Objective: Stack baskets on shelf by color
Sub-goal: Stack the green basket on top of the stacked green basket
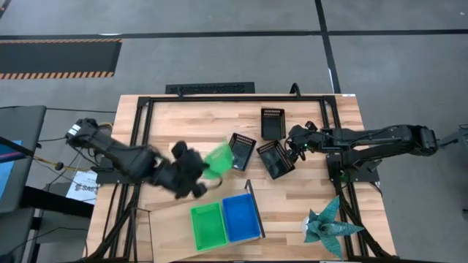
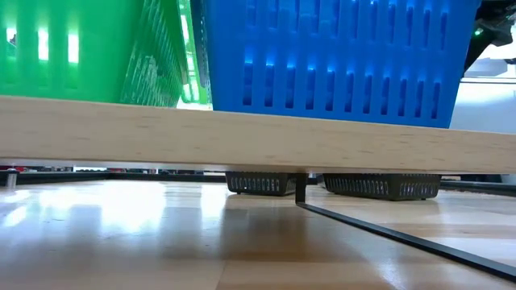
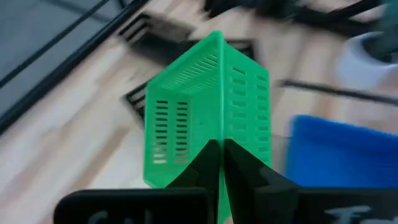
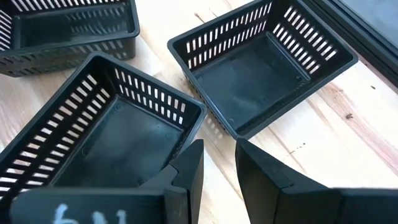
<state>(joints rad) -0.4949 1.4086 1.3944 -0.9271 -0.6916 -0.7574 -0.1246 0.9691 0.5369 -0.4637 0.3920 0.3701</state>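
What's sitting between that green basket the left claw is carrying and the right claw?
In the high view, two black baskets lie between the held green basket and the right gripper.

**Pretty clearly a robotics lab / test cell**

Two dark arms are bolted at either side of a light slatted wood table (image 1: 190,117) boxed in by a black metal frame (image 1: 139,146), so it's a built rig rather than furniture. The floor is bare grey concrete with dark seams and an orange-and-black hazard-striped mat (image 1: 58,58). Loose cables (image 1: 51,162) and a printed sheet (image 1: 80,186) sit beside the left arm's base.
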